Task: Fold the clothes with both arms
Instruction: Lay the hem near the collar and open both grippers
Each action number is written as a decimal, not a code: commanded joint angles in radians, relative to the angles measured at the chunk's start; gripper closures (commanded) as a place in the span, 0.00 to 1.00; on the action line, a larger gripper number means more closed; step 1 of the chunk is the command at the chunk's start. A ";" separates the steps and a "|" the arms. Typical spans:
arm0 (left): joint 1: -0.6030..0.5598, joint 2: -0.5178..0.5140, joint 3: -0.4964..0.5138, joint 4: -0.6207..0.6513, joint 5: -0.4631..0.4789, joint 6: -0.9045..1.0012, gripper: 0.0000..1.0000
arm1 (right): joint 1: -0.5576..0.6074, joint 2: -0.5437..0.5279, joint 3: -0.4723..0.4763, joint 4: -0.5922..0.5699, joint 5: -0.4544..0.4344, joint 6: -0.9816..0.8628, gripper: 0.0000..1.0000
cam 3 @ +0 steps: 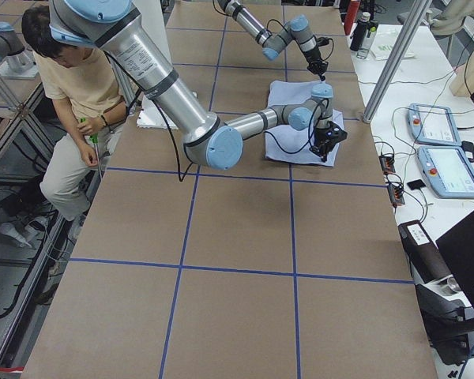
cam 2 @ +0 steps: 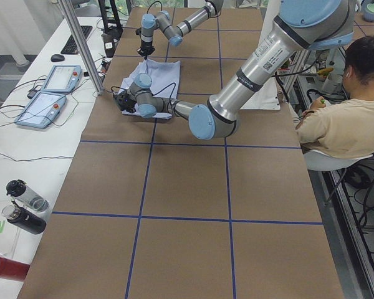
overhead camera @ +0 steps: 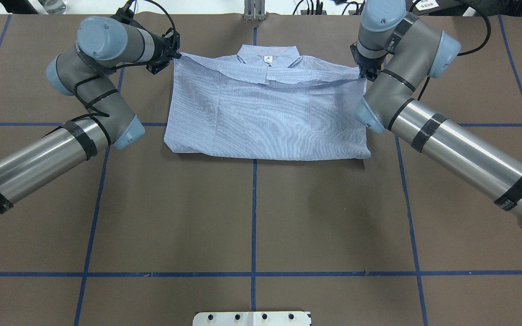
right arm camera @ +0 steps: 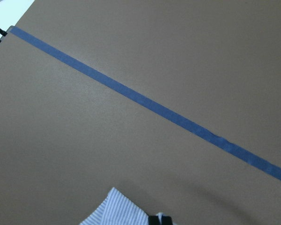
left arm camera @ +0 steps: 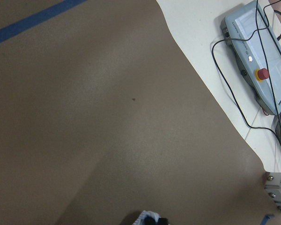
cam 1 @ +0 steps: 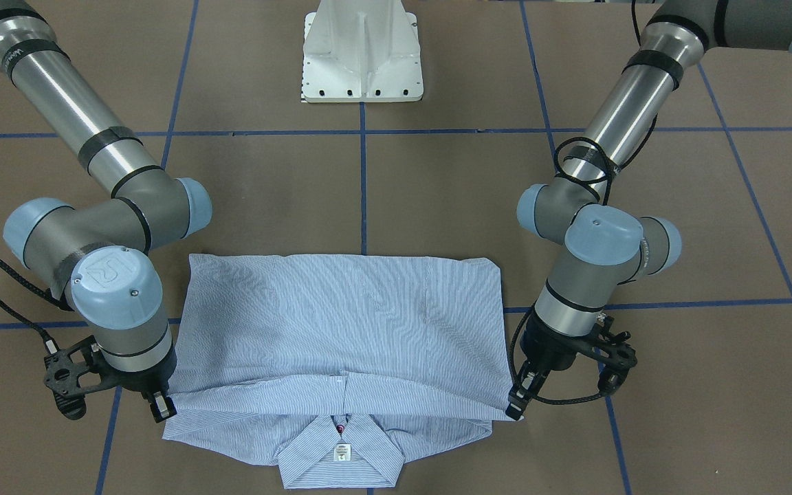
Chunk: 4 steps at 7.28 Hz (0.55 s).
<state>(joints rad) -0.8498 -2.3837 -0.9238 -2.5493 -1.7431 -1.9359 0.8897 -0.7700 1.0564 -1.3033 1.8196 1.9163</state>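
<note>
The left arm (overhead camera: pixel 39 163) reaches to the far left corner of the shirt (overhead camera: pixel 265 117). The left pincer (overhead camera: pixel 176 56) is pressed onto the end of the doubled-over edge, and its wrist view shows a scrap of striped cloth caught at the fingertips. The shirt lies flat on the surface (overhead camera: pixel 261 217), centred on the far half with the collar (overhead camera: pixel 268 53) pointing away from the robot. The lower part is folded up over the chest, so its free edge runs across just short of the collar. At the far right corner the right pincer (overhead camera: pixel 364 74) is likewise clamped on the other end of that edge, with the right arm (overhead camera: pixel 465 149) trailing back to the right. I judge that holding both ends at once is meant to stretch the edge straight and level between the pincers. That way the fold should land square and the collar, with its white label (overhead camera: pixel 268 58), stays uncovered. Counted: 1 shirt, 1 collar, 1 label, 2 arms, 2 pincers, each pinching 1 corner. Off the work itself there is 1 white pedestal (cam 1: pixel 361 55), 2 grey control consoles (cam 2: pixel 61 78) beside the surface, and 1 seated person (cam 2: pixel 352 118).
</note>
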 commanded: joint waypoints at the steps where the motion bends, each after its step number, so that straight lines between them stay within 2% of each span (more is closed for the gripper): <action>1: -0.001 0.006 -0.003 -0.002 -0.001 0.018 0.46 | 0.002 0.031 -0.029 0.001 0.004 0.001 0.57; 2: -0.005 0.008 -0.004 -0.002 0.000 0.041 0.34 | 0.012 0.032 -0.016 0.001 0.021 0.006 0.56; 3: -0.012 0.008 -0.009 -0.002 0.001 0.041 0.34 | 0.014 0.021 0.002 0.001 0.023 0.004 0.50; 4: -0.027 0.008 -0.010 0.000 -0.001 0.043 0.34 | 0.012 -0.039 0.086 -0.001 0.026 0.006 0.50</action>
<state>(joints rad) -0.8623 -2.3766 -0.9312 -2.5507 -1.7431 -1.8977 0.9011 -0.7606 1.0715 -1.3027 1.8403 1.9209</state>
